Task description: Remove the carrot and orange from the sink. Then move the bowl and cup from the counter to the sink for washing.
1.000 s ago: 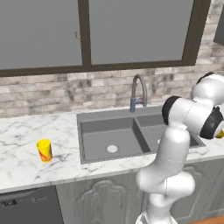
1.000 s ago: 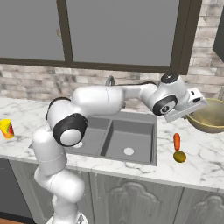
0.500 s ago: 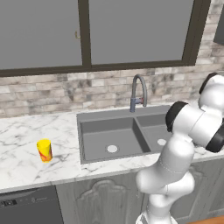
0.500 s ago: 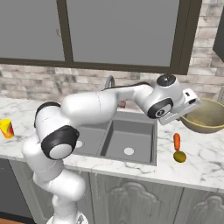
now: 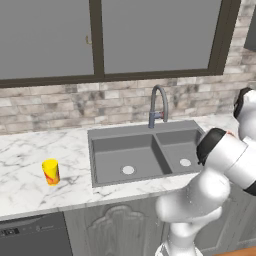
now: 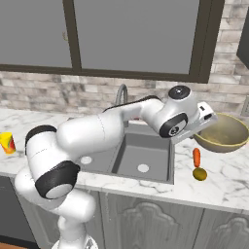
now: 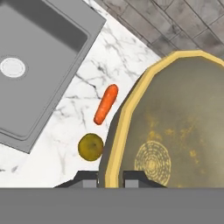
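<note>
While the carrot point(image 7: 106, 104) and the orange point(image 7: 90, 147) lie out of the sink point(image 6: 146, 156), on the white marble surface point(image 6: 221, 177) at the right of the right base view, the first job looks done. Now the bowl's turn, it seems. Claw point(image 7: 110, 178) closed, one finger on each side of the bowl point(image 7: 175, 127) rim at the bottom of the hand view, pinching already (the bowl has moved along with the claw). Next, likely: keep hold of the rim, lift, carry across to a basin without tipping. Yellow cup point(image 5: 50, 171) far off at the left of the left base view. Behind: brick wall, dark window, grey faucet point(image 5: 158, 104), grey cabinets below.
</note>
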